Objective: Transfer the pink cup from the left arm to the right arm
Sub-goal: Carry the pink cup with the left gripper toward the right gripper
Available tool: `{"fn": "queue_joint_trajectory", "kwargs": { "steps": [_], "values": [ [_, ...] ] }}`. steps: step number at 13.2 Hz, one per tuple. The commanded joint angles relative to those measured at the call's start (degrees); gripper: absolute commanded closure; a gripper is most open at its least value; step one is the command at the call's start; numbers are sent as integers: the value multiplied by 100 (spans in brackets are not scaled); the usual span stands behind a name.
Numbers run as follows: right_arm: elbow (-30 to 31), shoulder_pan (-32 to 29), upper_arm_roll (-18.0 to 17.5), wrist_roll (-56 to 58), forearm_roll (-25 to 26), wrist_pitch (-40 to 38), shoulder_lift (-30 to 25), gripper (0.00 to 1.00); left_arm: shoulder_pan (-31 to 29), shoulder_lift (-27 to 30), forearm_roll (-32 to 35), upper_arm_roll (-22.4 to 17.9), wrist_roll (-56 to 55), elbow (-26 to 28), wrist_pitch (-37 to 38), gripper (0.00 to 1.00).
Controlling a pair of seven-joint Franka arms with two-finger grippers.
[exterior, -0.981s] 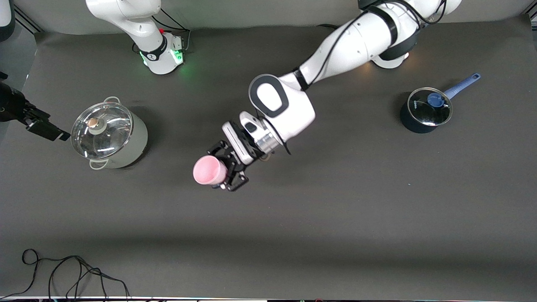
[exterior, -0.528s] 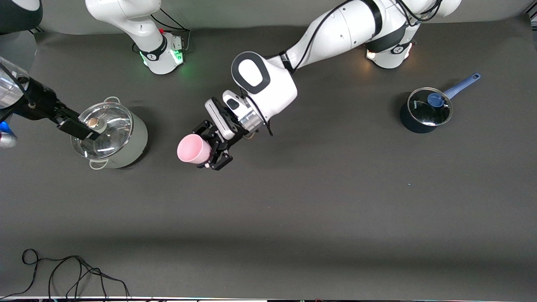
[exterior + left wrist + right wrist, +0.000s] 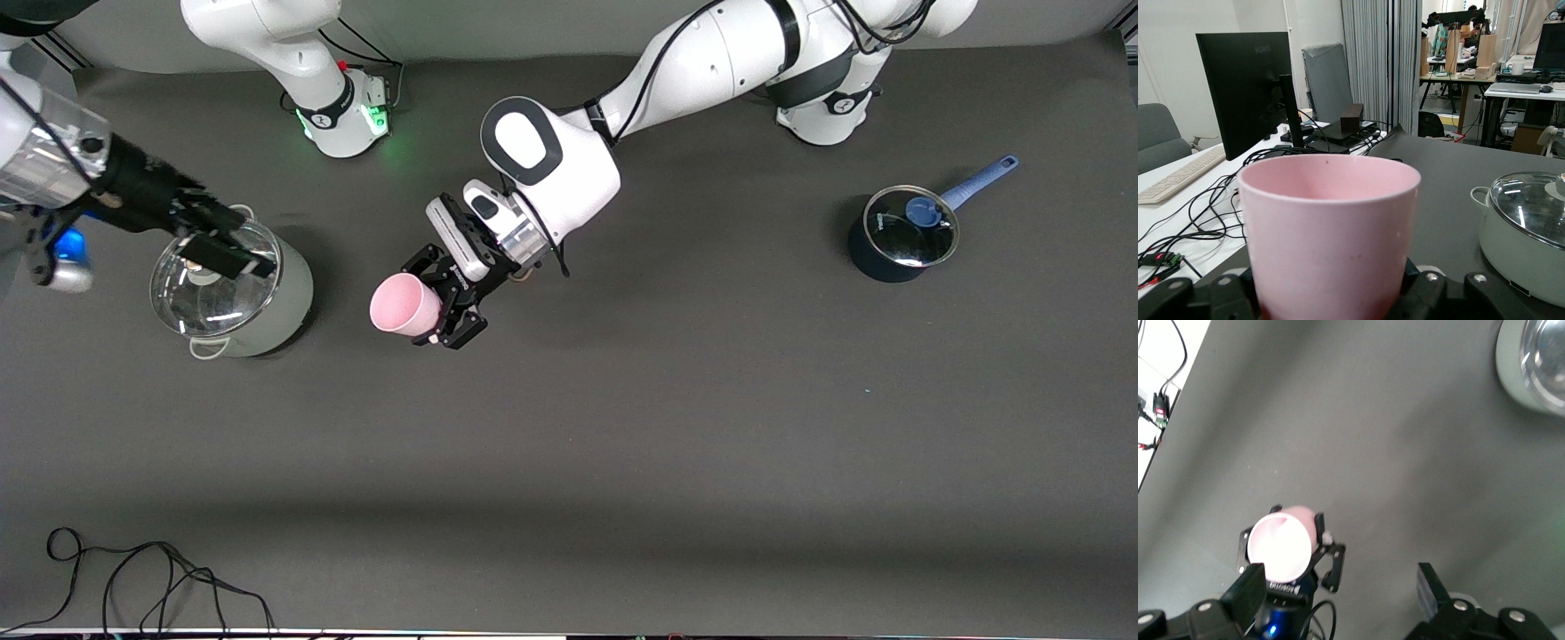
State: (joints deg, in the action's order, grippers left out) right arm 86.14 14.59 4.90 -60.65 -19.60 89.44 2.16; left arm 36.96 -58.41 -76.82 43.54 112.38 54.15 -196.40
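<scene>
The left gripper (image 3: 442, 307) is holding the pink cup (image 3: 404, 304) in the air above the table (image 3: 711, 427) — jaws clamped on its sides — beside the grey lidded pot (image 3: 233, 289). The right gripper (image 3: 227, 253) is hovering over that pot, jaws wide apart.

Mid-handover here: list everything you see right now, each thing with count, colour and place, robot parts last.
cup: one, pink, held in the left claw above the table's middle.
big pot: one, pale green with glass lid, toward the right arm's end.
saucepan: one, dark with blue handle and glass lid, toward the left arm's end.
cable: one, black, at the table edge nearest the front camera.
table: one, dark grey.
left claw: shut on the cup.
right claw: open, over the big pot.
</scene>
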Motion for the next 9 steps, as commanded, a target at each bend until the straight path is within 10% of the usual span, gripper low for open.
{"fn": "queue_joint_trajectory", "kwargs": {
  "steps": [1, 9],
  "values": [
    [-177, 157, 55, -359, -264, -111, 100, 0, 101, 67, 9, -118, -111, -62, -83, 100],
    [350, 509, 64, -579, -492, 583, 232, 0, 101, 67, 36, -118, -111, -62, -83, 100]
  ]
}}
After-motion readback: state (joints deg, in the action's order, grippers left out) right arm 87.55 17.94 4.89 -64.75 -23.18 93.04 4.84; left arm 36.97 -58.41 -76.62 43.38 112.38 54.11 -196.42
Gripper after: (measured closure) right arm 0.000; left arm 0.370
